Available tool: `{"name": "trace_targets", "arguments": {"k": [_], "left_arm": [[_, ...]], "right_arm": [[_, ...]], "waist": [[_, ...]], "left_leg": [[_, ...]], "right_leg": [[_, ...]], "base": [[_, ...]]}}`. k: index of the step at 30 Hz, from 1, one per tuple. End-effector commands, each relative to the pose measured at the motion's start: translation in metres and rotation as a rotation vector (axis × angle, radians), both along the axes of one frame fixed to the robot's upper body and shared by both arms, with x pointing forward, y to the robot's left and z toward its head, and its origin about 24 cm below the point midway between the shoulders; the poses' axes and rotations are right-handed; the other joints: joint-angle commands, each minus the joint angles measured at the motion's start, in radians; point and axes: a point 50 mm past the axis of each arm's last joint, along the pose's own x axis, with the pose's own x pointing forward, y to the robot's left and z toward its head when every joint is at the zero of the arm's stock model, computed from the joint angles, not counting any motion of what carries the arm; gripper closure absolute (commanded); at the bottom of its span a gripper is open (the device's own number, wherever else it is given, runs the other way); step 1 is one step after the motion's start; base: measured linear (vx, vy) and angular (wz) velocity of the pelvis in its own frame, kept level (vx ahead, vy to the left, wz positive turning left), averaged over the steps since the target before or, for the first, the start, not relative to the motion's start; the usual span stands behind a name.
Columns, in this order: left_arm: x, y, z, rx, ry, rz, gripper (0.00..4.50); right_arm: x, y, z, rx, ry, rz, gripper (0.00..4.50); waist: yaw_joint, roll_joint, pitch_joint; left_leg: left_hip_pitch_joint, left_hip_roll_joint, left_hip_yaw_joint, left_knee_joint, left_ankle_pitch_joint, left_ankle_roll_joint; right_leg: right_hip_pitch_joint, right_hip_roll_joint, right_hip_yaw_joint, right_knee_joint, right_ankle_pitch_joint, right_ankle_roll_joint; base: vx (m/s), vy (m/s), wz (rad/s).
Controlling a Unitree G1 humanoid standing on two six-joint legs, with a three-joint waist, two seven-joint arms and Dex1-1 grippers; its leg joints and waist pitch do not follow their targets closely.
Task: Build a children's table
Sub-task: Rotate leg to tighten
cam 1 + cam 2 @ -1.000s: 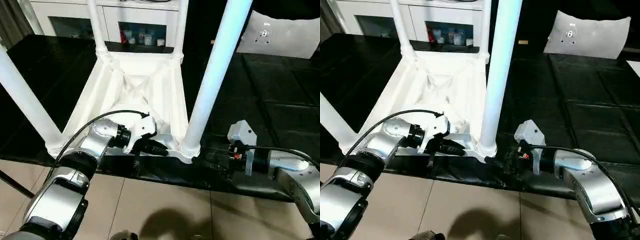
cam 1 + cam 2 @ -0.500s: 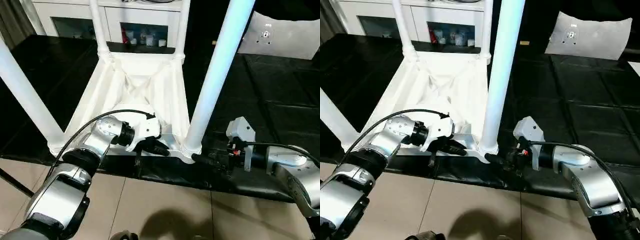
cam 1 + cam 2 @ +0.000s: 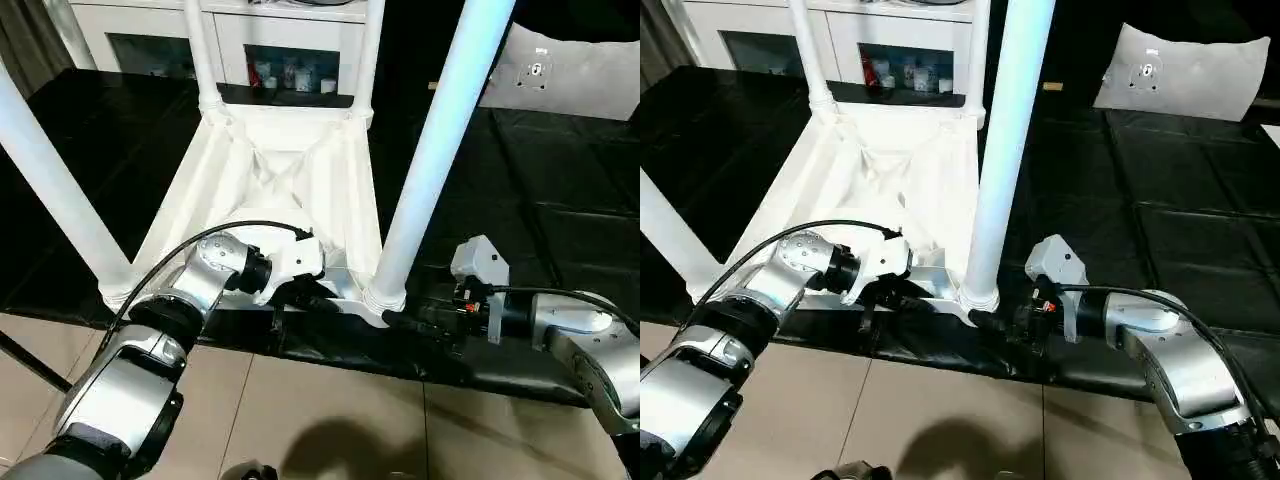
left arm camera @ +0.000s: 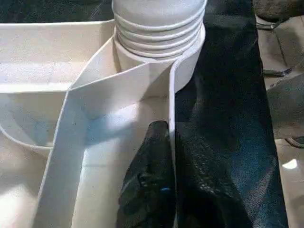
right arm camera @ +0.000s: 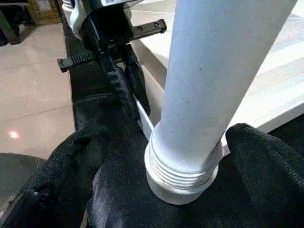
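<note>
We see the table top (image 3: pixel 290 190) lying upside down on the black mat (image 3: pixel 560 200), its ribbed underside facing up, with four white legs standing in its corner sockets. The nearest right leg (image 3: pixel 425 180) rises from the socket at the near right corner, close to the mat's front edge.

Our left gripper (image 3: pixel 305 292) is at the near rim of the table top, just left of that corner. In the left wrist view its black fingers (image 4: pixel 149 190) are clenched on the thin rim wall, one inside and one outside it.

Our right gripper (image 3: pixel 990 322) is held low above the mat at the foot of the nearest right leg. In the right wrist view its fingers (image 5: pixel 266 166) stand spread wide on either side of the leg's ridged base (image 5: pixel 183 173), not pressing on it.
</note>
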Motion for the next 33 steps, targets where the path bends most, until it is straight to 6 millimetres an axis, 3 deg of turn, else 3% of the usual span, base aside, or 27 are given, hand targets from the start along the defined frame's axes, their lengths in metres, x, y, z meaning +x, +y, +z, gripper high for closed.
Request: {"name": "trace_targets", "arguments": {"k": [1, 12, 16, 20, 22, 23, 27, 33], "left_arm": [[-0.005, 0.002, -0.013, 0.033, 0.056, 0.003, 4.44], [-0.013, 0.002, -0.017, 0.015, 0.08, -0.068, 4.44], [-0.025, 0.004, -0.015, 0.052, 0.061, -0.231, 4.5], [-0.026, 0.003, -0.011, 0.045, 0.051, -0.251, 4.5], [-0.026, 0.002, -0.01, 0.042, 0.049, -0.252, 4.5], [-0.026, 0.002, -0.01, 0.042, 0.044, -0.249, 4.5], [-0.025, 0.003, -0.009, 0.038, 0.038, -0.241, 4.5], [-0.027, 0.006, -0.009, 0.039, 0.047, -0.241, 4.5]], "right_arm": [[0.001, -0.002, 0.002, -0.009, -0.013, 0.006, 0.0], [0.007, -0.005, 0.002, -0.019, -0.035, 0.002, 0.0], [0.01, -0.003, 0.005, 0.053, 0.015, 0.147, 0.37], [0.01, 0.0, 0.006, 0.073, 0.052, 0.222, 0.74], [0.01, 0.0, 0.006, 0.078, 0.066, 0.238, 0.86], [0.01, 0.001, 0.006, 0.079, 0.078, 0.259, 0.94], [0.012, 0.002, 0.003, 0.08, 0.119, 0.316, 1.3], [0.016, 0.003, -0.001, 0.066, 0.155, 0.363, 1.75]], "waist": [[-0.001, -0.011, -0.059], [-0.002, -0.01, -0.064], [-0.001, -0.007, -0.068], [0.015, -0.003, -0.073], [0.022, -0.001, -0.073], [0.024, -0.013, -0.073], [0.024, -0.009, -0.073], [0.025, -0.01, -0.074]], "left_leg": [[0.032, 0.076, -0.034, -0.08, -0.219, 0.045], [0.031, 0.075, -0.033, -0.078, -0.204, 0.052], [0.026, 0.078, -0.031, -0.073, -0.162, 0.084], [0.034, 0.083, -0.024, -0.068, -0.128, 0.104], [0.034, 0.085, -0.024, -0.069, -0.123, 0.103], [0.033, 0.084, -0.023, -0.07, -0.132, 0.099], [0.029, 0.081, -0.025, -0.07, -0.141, 0.087], [0.028, 0.08, -0.025, -0.067, -0.11, 0.1]], "right_leg": [[0.018, -0.075, 0.027, -0.078, -0.098, -0.279], [0.021, -0.075, 0.026, -0.076, -0.066, -0.283], [0.027, -0.077, 0.022, -0.066, 0.018, -0.307], [0.02, -0.073, 0.016, -0.057, 0.076, -0.323], [0.021, -0.073, 0.013, -0.054, 0.078, -0.324], [0.021, -0.073, 0.013, -0.055, 0.065, -0.321], [0.023, -0.078, 0.012, -0.057, 0.021, -0.315], [0.022, -0.076, 0.01, -0.052, 0.052, -0.315]], "base": [[0.0, 0.0, 0.0], [0.0, 0.0, 0.0], [0.0, 0.0, 0.0], [0.0, 0.0, 0.0], [0.0, 0.0, 0.0], [0.0, 0.0, 0.0], [0.0, 0.0, 0.0], [0.0, 0.0, 0.0]]}}
